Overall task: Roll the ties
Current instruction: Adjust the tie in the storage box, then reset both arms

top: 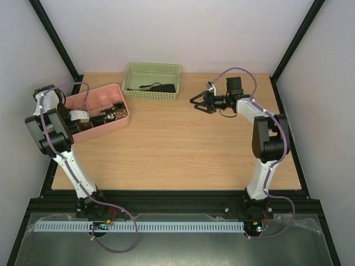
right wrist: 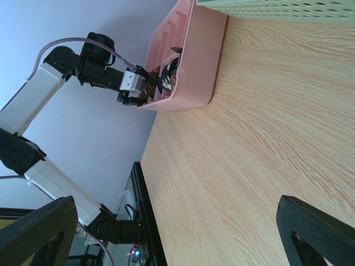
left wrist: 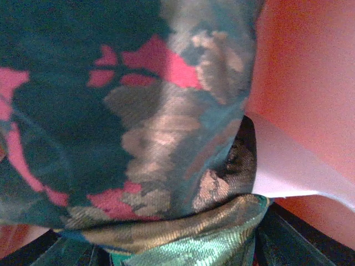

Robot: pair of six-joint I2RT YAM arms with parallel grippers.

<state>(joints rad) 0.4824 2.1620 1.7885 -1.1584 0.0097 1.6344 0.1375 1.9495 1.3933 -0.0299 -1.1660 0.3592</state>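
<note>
Left wrist view filled by mottled tie [left wrist: 138, 138] against left jaws, grip unclear, inside pink tray [top: 91, 93], right jaws spread

Bright, even light; the tie [left wrist: 138, 138] fills left wrist view, blurred.

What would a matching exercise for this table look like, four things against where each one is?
Things:
1. pink tray
2. green basket
3. left gripper
4. right gripper

Places:
A. above the table, jaws apart
B. far edge, holding a flat dark tie
C. left edge, holding rolled ties
D. down inside the pink tray

Pairs: 1-C, 2-B, 3-D, 4-A.
</note>
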